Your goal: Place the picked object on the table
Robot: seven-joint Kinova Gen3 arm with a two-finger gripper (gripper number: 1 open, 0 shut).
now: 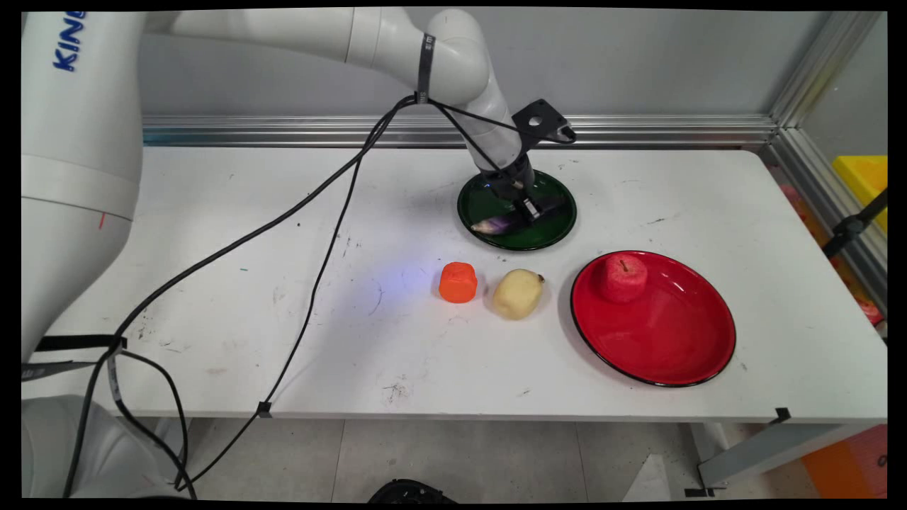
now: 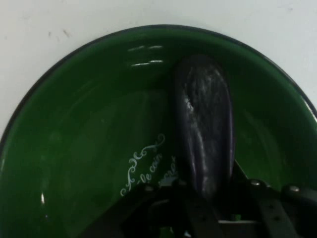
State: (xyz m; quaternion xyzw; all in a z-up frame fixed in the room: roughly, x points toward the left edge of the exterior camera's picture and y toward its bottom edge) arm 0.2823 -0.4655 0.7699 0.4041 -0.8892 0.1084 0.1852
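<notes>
You have 1 big white table [image 1: 212, 212], scuffed with little dark marks, and black cables [image 1: 319, 269] hang across its left half.

The biggest thing on it is the red plate [image 1: 666, 340], on the right near the front edge. It holds 1 red apple [image 1: 623, 278], stem up, sitting by the plate's back left rim.

Next comes the green plate [image 1: 545, 237], farther back near the middle. From the main view you only see a dark dish. The hand view shows much more of the green plate [image 2: 74, 148]: it has curly white writing on its floor. The black linkage hides part of the words, so you cannot read them whole.

The gripper [image 1: 528, 209] is down low inside this green plate. In the main view the gripper [image 2: 208, 198] sits around the middle of the eggplant [image 2: 205, 129]. You cannot tell if it is clamped on it or loose.

The purple eggplant [image 1: 496, 225] lies flat in the green plate, its pale end toward the plate's front left rim.

In front of the green plate, well apart from it, lie 2 small things that only the main view shows. The yellow potato [image 1: 517, 294] rests just left of the red plate. The orange chunk [image 1: 458, 282], smallest of all, sits just left of the potato, not touching it.
</notes>
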